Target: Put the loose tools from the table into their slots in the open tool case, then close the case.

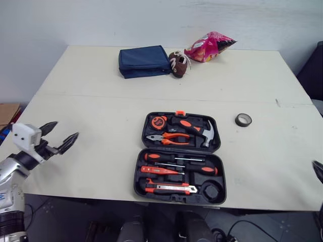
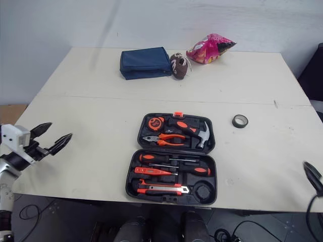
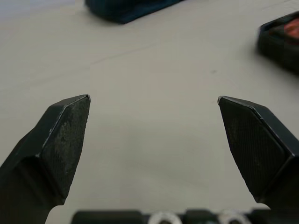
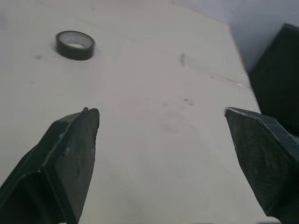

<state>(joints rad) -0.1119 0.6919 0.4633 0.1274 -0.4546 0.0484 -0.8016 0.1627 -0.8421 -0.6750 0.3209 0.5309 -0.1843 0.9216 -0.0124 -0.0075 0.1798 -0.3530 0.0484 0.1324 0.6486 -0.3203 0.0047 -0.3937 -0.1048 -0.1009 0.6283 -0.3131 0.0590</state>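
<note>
— What lies between the fingers?
— Bare table. The left gripper (image 3: 153,100) is spread wide, and its two black fingers (image 3: 60,140) stand well apart above the pale table (image 3: 154,177), touching none of it that I can see.
— And ahead?
— At about eleven o'clock from the gripper, well off, is the edge of a dark blue pouch (image 3: 126,7). At about two o'clock is a corner of the black tool case (image 3: 280,44), with a bit of orange showing inside.

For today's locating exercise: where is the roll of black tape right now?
In the head views the tape roll lies flat on the table, on the robot's right side, apart from the open tool case and level with its far half.
</note>
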